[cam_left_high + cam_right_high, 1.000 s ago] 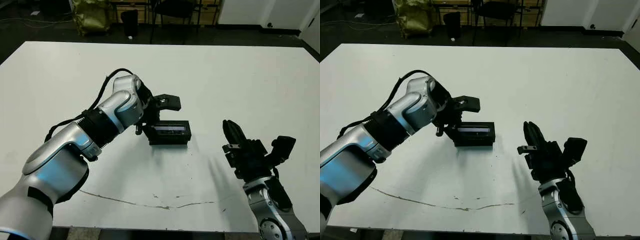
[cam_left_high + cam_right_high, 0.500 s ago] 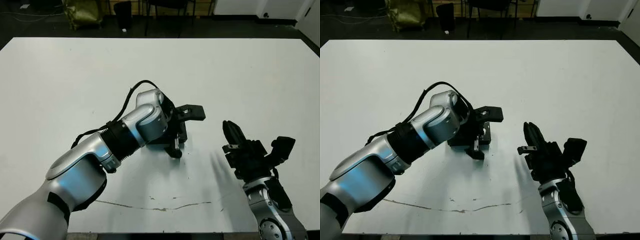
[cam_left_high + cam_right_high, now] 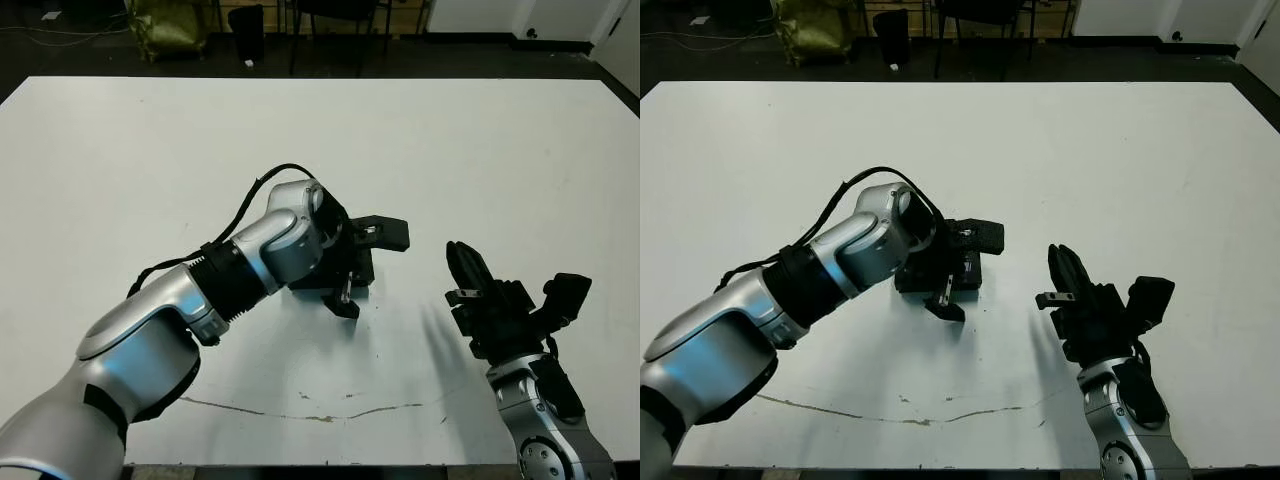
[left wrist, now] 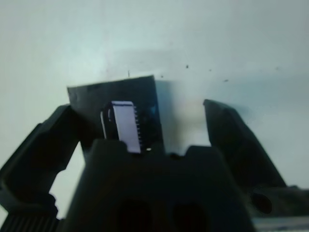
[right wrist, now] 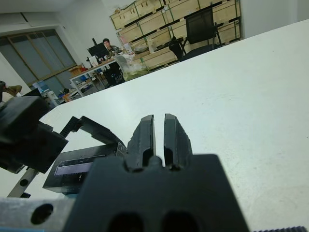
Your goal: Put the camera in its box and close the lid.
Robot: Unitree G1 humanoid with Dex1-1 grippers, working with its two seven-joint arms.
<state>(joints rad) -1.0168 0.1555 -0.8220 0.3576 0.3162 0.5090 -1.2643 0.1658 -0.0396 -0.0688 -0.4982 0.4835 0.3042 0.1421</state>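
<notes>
Left gripper [image 3: 362, 268]: frame centre, jaws spread wide astride the box [image 5: 79, 166], gripping nothing. Box: on the table [image 3: 480, 150], lid apparently on. Camera: not visible. Right gripper [image 5: 158, 137]: lower right, jaws nearly together, empty. Risk: a descending finger may clip and skid the box.

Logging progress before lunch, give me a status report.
Left gripper open over the closed box. Right gripper shut, idle. Nothing in the way.
</notes>
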